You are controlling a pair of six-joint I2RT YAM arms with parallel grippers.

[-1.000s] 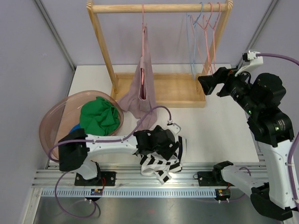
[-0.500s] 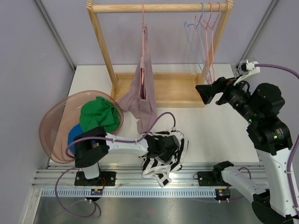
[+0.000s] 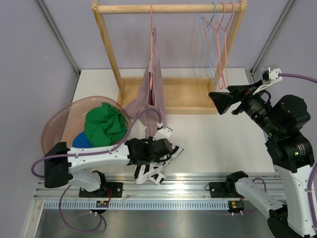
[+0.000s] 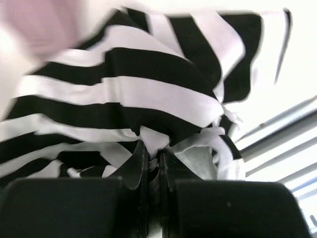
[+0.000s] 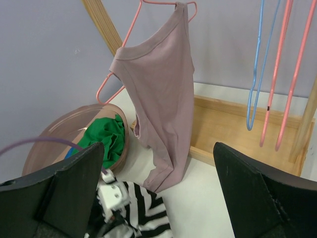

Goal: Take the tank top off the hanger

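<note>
Centrally, the wooden rack (image 3: 183, 94) is hung with the mauve tank top (image 5: 163, 94) on its pink hanger (image 5: 128, 29), so the removal is judged not yet done. The striped garment (image 4: 129, 94) is pinched in the closed left gripper (image 4: 154, 163), seemingly to be cleared aside; the right gripper (image 5: 158, 148) is held wide and empty, aimed at the rack.
</note>
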